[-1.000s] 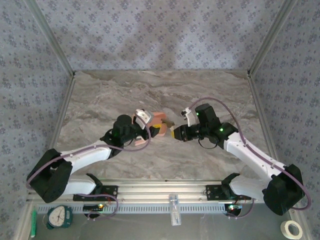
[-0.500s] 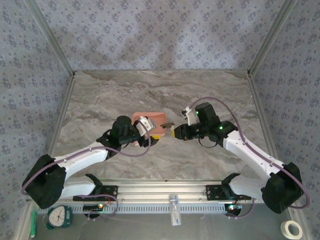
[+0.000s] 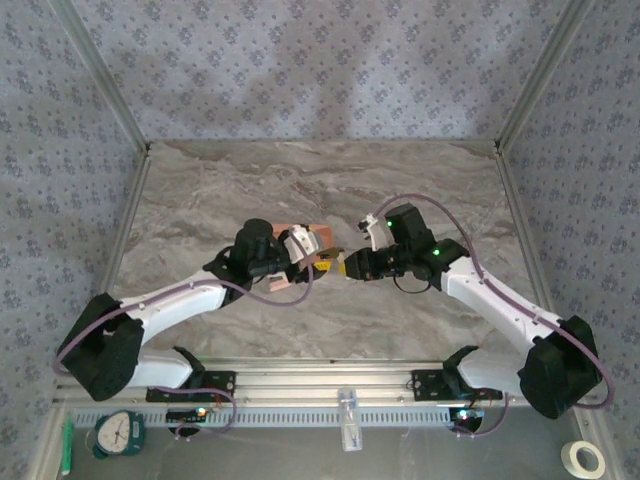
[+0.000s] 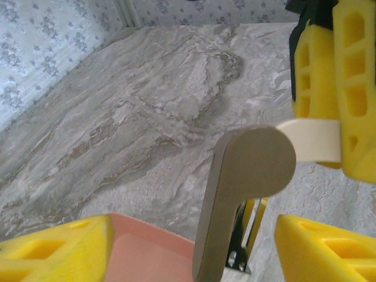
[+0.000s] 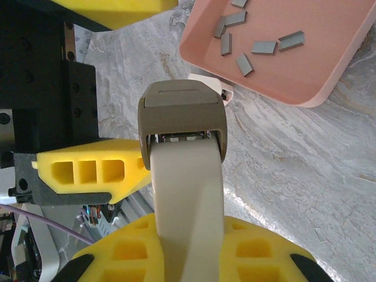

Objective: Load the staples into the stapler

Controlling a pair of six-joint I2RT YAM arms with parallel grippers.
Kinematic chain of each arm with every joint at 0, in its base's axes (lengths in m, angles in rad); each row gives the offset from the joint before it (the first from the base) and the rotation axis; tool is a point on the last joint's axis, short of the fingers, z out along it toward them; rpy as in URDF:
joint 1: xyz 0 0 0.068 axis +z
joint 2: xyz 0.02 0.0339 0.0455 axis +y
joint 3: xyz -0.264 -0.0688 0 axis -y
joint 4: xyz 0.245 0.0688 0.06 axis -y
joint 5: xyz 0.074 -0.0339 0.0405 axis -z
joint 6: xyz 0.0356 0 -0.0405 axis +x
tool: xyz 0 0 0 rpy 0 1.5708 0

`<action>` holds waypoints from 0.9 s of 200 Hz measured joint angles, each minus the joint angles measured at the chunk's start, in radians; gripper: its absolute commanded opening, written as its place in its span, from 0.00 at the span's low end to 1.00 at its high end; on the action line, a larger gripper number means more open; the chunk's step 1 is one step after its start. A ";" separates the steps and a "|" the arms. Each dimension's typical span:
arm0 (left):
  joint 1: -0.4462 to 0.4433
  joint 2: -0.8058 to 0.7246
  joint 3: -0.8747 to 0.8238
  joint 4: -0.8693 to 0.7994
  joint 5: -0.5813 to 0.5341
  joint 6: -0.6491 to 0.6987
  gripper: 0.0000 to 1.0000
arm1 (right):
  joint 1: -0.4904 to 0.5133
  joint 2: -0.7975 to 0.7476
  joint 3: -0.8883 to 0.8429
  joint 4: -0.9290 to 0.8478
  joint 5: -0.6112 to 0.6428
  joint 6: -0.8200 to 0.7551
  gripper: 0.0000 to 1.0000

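**Mini stapler held between your two arms, beside the staple tray**

Your right end effector is clamped on the white body of the stapler. It holds the stapler above the marble-patterned table, near the middle and just beside the salmon-pink tray. The stapler's greyish-pink top points toward your left arm, and a grey metal channel shows just under that top.

Your left end effector is spread wide. Its yellow fingers sit on either side of the stapler's top without touching it (the left wrist camera shows a gap on both sides).

The staples, several short grey strips, lie loose and scattered inside the tray, apart from the stapler. From the overhead camera, the two end effectors meet nose to nose at the tray's near right edge.
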 measured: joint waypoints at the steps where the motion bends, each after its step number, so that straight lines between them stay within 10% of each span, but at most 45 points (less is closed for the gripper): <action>1: 0.000 0.001 0.001 0.000 0.001 0.002 0.66 | 0.000 0.000 0.000 0.000 0.000 0.000 0.08; 88: -0.030 0.032 0.059 -0.061 0.057 0.077 0.33 | 0.005 0.006 0.004 -0.001 -0.011 -0.010 0.12; 142: -0.032 0.033 0.065 -0.092 0.029 0.003 0.20 | 0.007 -0.007 0.021 -0.014 0.032 -0.048 0.61; 180: -0.032 0.033 0.057 -0.062 -0.025 -0.240 0.19 | 0.015 -0.153 -0.023 0.089 0.171 -0.039 0.68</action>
